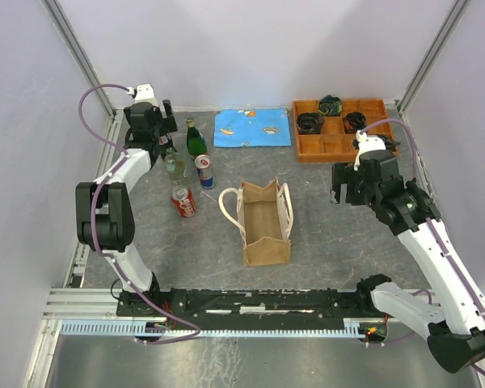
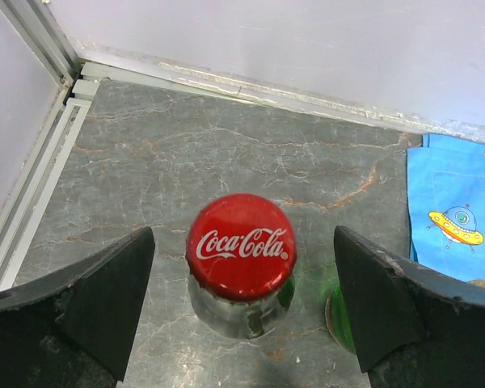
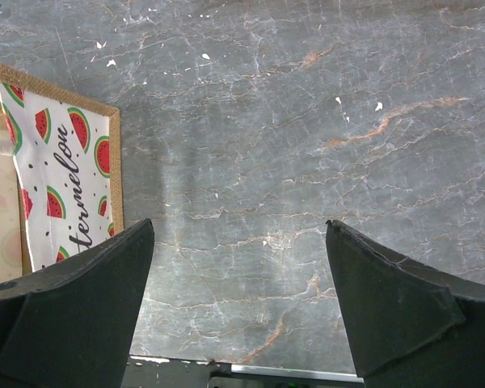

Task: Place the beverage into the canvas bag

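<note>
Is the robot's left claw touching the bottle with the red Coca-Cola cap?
Apart. In the left wrist view, the left gripper is open around the Coca-Cola bottle, and a plain gap shows between each finger and the bottle.

The work surface [image 1: 347, 242] is a grey marble-pattern tabletop with rust-coloured veins. Plain pale walls [image 1: 267, 48] enclose it on three sides. Aluminium profile posts [image 1: 74, 48] rise at both rear corners. Aluminium rails [image 1: 89, 301] border the left and near edges. Lighting is even and diffuse.
</note>
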Controlling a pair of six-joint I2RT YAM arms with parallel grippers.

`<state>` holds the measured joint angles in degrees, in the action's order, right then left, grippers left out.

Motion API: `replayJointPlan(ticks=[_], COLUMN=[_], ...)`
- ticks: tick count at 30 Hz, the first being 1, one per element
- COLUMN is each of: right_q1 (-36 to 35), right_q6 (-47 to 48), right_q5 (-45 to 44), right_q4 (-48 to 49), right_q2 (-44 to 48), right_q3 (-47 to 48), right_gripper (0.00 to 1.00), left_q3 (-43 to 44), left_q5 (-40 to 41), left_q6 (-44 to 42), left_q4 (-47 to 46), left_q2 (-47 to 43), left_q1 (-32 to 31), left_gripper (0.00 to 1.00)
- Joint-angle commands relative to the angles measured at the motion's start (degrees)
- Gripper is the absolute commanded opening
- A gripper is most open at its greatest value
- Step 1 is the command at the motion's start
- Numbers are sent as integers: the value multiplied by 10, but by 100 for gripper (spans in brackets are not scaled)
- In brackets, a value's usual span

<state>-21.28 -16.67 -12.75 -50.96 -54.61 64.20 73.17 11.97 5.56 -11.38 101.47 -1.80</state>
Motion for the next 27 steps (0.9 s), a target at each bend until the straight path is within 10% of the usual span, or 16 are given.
replayJointPlan(ticks=[1, 19, 27], right_q1=[-2, -2, -2], right_q6=[4, 13, 13], right_q5=[-13, -13, -15], right_q4=[7, 1, -2], right_q2=[-4, -23, -24], right_q3=[34, 52, 54], right_gripper=[95, 95, 95], left_q3=[25, 12, -2], left_q5=[12, 18, 10], left_q6=[-16, -20, -17], left_q4=[-48, -88, -91], left_q2=[13, 45, 41], left_q1=[4, 8, 8], left_gripper=[96, 70, 18])
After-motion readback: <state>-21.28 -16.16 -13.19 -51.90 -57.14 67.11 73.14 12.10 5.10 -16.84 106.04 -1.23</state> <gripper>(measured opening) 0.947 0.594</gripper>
